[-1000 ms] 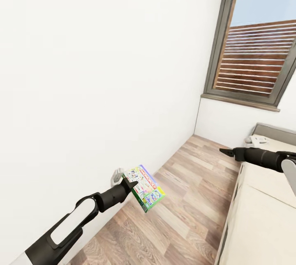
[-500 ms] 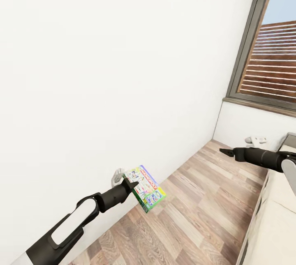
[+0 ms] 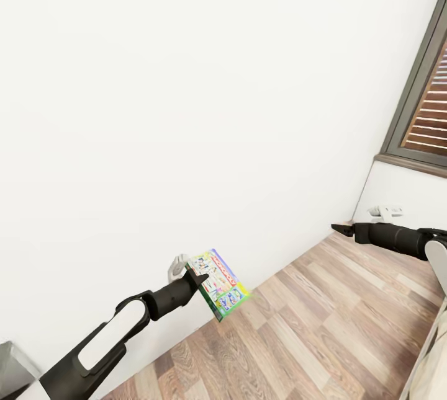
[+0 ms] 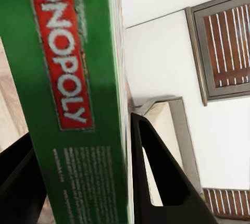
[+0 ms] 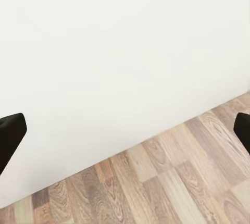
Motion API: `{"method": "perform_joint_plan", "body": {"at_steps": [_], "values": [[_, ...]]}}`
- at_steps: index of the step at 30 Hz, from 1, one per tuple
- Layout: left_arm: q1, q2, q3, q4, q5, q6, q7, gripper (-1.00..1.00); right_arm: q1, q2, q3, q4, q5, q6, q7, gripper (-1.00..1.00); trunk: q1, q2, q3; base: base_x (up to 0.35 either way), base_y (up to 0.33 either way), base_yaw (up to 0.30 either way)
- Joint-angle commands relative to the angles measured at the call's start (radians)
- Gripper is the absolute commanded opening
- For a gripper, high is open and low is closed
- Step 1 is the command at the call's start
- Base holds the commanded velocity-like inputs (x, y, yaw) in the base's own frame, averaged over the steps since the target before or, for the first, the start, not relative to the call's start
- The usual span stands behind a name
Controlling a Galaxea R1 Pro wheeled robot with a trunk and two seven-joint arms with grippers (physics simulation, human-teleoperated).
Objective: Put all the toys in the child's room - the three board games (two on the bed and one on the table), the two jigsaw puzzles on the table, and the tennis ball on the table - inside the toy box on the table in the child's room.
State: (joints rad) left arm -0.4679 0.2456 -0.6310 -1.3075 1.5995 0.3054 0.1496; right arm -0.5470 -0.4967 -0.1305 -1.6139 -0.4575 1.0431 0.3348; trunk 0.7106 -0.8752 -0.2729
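Note:
My left gripper [image 3: 197, 279] is shut on a board game [image 3: 218, 283], a green Monopoly box with a colourful printed face, held tilted in the air above the wood floor near the white wall. In the left wrist view the green edge of the box [image 4: 73, 104] with its red logo stands between the two black fingers [image 4: 156, 177]. My right gripper [image 3: 340, 228] reaches out at the right, level and apart from the box. The right wrist view shows its fingertips [image 5: 10, 133] spread wide with nothing between them, so it is open. The table and toy box are out of view.
A plain white wall [image 3: 186, 108] lies straight ahead. Wood-plank floor [image 3: 323, 325] runs along its foot. A grey-framed window [image 3: 428, 121] with slats is at the right edge, a bed corner [image 3: 434, 363] at the lower right, and a grey object [image 3: 12, 360] at the lower left corner.
The whole picture has shifted: window and bed have slid toward the right edge as the camera turned left. Both arms keep their pose, and the left gripper still holds the board game.

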Motion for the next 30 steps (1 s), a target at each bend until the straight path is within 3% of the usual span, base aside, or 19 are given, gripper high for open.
{"method": "perform_joint_plan", "body": {"at_steps": [1, 15, 17, 19, 22, 28, 30], "values": [[-0.001, 0.000, -0.001, -0.001, 0.003, 0.000, 0.008, -1.00, -0.001, 0.000, -0.001, -0.001, 0.008, 0.004, 0.010, 1.00, -0.004, 0.006, 0.002, 0.000, 0.000, 0.297], [-0.001, 0.000, 0.001, -0.001, -0.010, 0.001, 0.007, -1.00, 0.001, -0.001, 0.006, -0.001, 0.007, 0.004, 0.016, 1.00, -0.057, 0.104, 0.046, 0.000, 0.000, 0.297], [-0.001, 0.000, 0.001, -0.001, -0.010, 0.001, 0.007, -1.00, 0.004, -0.002, 0.033, -0.001, 0.007, 0.004, 0.034, 1.00, -0.065, 0.118, 0.052, 0.000, 0.000, 0.297], [-0.001, 0.000, 0.001, -0.001, -0.010, 0.001, 0.007, -1.00, 0.006, -0.002, 0.113, -0.001, 0.008, 0.004, 0.072, 1.00, -0.073, 0.132, 0.058, 0.000, 0.000, 0.297], [-0.001, 0.000, 0.001, -0.001, -0.010, 0.001, 0.007, -1.00, 0.007, -0.004, 0.187, -0.001, 0.009, 0.004, 0.096, 1.00, -0.084, 0.153, 0.068, 0.000, 0.000, 0.297], [-0.001, 0.000, 0.001, -0.001, -0.010, 0.001, 0.007, -1.00, 0.007, -0.003, 0.305, -0.001, 0.012, 0.004, 0.104, 1.00, -0.107, 0.195, 0.086, 0.000, 0.000, 0.294], [-0.001, 0.000, 0.001, -0.001, -0.010, 0.001, 0.008, -1.00, 0.007, -0.003, 0.320, -0.001, 0.012, 0.004, 0.104, 1.00, -0.115, 0.209, 0.093, 0.000, 0.000, 0.237]]}}
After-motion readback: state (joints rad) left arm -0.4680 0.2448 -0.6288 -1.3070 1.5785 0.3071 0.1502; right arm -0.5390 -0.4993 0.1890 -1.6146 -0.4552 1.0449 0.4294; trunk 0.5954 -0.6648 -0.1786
